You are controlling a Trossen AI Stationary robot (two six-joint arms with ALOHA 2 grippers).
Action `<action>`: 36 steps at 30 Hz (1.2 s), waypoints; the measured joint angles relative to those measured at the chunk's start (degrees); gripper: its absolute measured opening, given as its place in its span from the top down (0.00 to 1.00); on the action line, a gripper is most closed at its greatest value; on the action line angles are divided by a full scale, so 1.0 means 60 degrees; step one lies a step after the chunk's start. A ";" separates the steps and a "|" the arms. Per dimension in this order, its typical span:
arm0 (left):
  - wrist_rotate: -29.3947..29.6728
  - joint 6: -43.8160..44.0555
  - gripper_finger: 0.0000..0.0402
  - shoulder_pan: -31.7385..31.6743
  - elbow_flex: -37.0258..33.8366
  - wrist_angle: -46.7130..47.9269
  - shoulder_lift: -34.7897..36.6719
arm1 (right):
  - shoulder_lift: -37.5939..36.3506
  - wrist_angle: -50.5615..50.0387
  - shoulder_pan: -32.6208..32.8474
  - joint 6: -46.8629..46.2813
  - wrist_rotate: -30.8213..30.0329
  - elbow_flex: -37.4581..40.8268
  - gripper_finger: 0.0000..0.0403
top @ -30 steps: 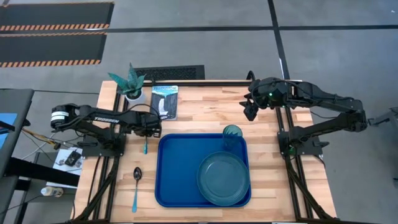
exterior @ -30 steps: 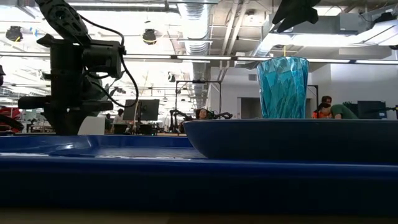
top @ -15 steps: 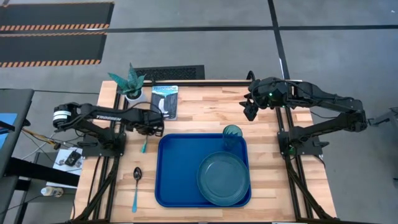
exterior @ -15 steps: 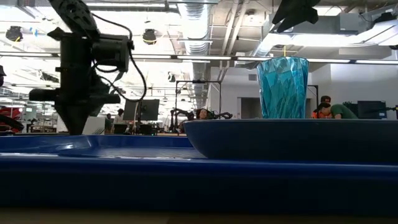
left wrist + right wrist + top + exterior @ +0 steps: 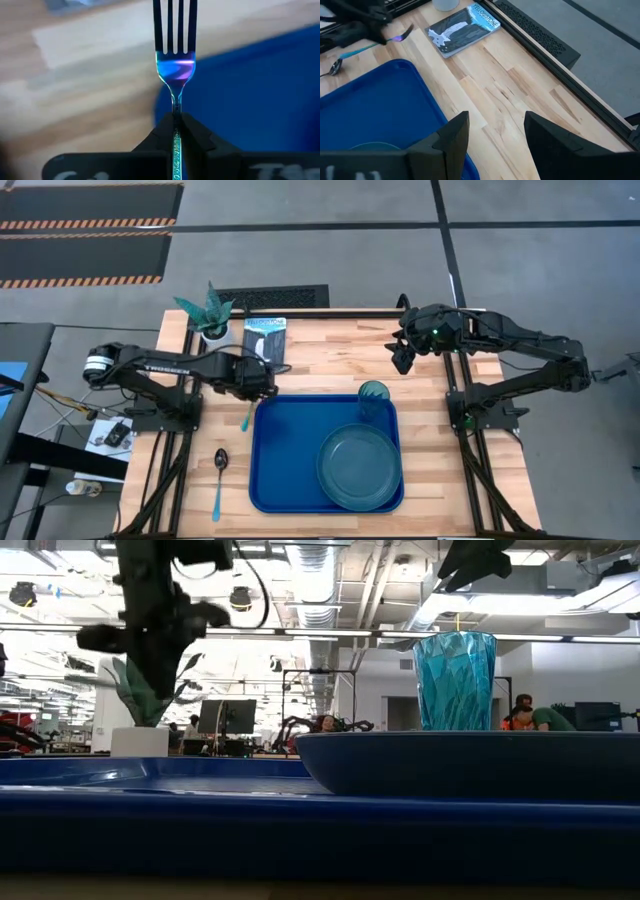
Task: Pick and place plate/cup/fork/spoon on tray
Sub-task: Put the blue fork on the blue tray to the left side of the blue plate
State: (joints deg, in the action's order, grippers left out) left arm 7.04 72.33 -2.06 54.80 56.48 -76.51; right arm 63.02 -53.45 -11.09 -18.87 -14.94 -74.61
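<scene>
My left gripper (image 5: pixel 258 383) is shut on the slim blue-to-teal fork (image 5: pixel 175 65) above the left edge of the blue tray (image 5: pixel 290 470). The fork's handle end (image 5: pixel 246 418) sticks out on the gripper's near side. The dark-teal plate (image 5: pixel 358 467) lies on the tray's near right part. The teal cup (image 5: pixel 373 398) stands in the tray's far right corner. The spoon (image 5: pixel 219 480) lies flat on the table left of the tray. My right gripper (image 5: pixel 403 358) is open and empty above the table's far right part. My left gripper pinches the fork's handle just behind the neck (image 5: pixel 176 107) between its two fingers. The fingers come from above. The fork is lifted clear of table and tray. Its tines (image 5: pixel 175 25) stick out past the fingertips, and the handle (image 5: pixel 370 47) runs back the other way.
A white pot with a teal plant (image 5: pixel 215 330) and a picture booklet (image 5: pixel 266 343) sit at the table's far left, just beyond my left gripper. The tray's left half is bare blue. People show in the room behind in the low view.
My left gripper has carried the fork toward the table's right edge, up to the tray's left edge, and has risen. The fork stays clear of the table. My right arm has kept still.
</scene>
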 joint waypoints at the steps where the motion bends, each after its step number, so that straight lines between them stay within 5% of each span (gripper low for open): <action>1: 0.0055 0.0353 1.00 0.0277 0.0107 -0.0045 -0.0003 | 0.0000 0.0000 0.0000 -0.0007 0.0000 0.0000 0.47; 16: 0.0534 0.4489 1.00 0.3437 0.0528 -0.2362 -0.1599 | 0.0003 -0.0159 0.0011 0.0365 0.0328 0.0004 0.47; 25: 0.0131 0.4901 1.00 0.3907 0.2345 -0.1830 -0.3931 | 0.0004 -0.0171 0.0011 0.0715 0.0514 0.0004 0.47; 36: 0.0212 0.5533 1.00 0.3907 0.3417 -0.1665 -0.5427 | 0.0004 -0.0266 0.0011 0.0965 0.0517 0.0004 0.47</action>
State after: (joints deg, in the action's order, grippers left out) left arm 8.31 105.53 21.39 75.30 46.49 -109.07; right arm 63.05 -55.05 -11.03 -13.08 -11.84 -74.59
